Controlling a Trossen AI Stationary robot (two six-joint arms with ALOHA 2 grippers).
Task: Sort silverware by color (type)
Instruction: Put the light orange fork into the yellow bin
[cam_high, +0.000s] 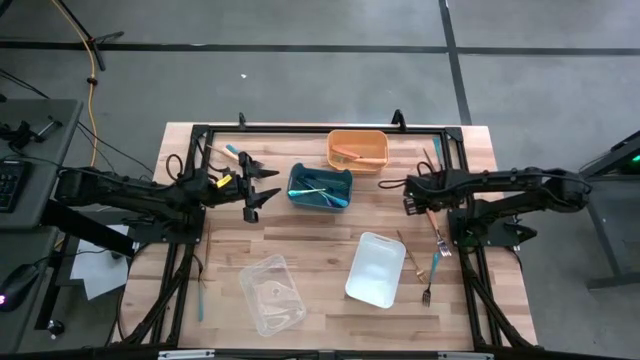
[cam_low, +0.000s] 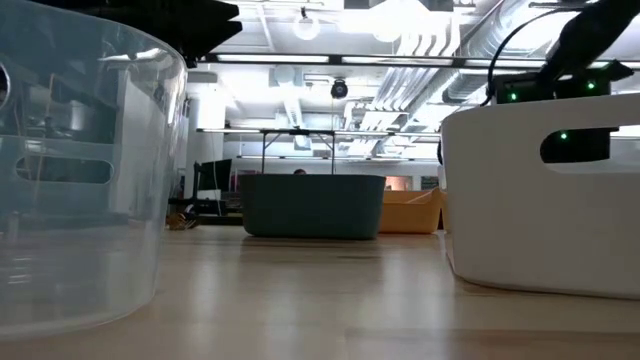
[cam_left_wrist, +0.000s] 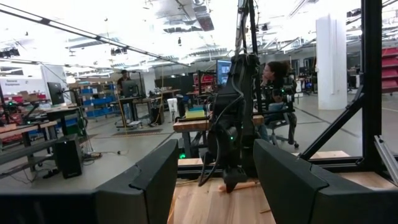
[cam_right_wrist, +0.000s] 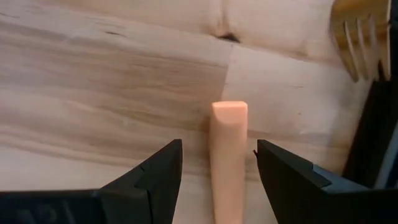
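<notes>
High view. Wooden table (cam_high: 300, 235) carrying four bins: orange bin (cam_high: 357, 150) at twelve o'clock, holding salmon-handled pieces; teal bin (cam_high: 320, 186) just below it toward eleven, holding teal-handled pieces (colour matched to colour, so sorting is part done); white bin (cam_high: 376, 268) at five o'clock and clear bin (cam_high: 272, 293) at seven, contents not discernible.

Unsorted cutlery: a small cluster at three to four o'clock, including a salmon-handled utensil (cam_high: 436, 225) and a dark fork (cam_high: 426, 293); one teal piece (cam_high: 200, 297) lies off at eight o'clock.

Right gripper (cam_right_wrist: 219, 163): fingers spread, straddling the salmon handle (cam_right_wrist: 228, 155) on the wood without pinching it, apparently lined up for a grasp; a gold fork (cam_right_wrist: 357, 40) lies near.

Left gripper (cam_high: 262, 185): fingers spread, holding nothing, waiting at nine o'clock beside the teal bin.
</notes>
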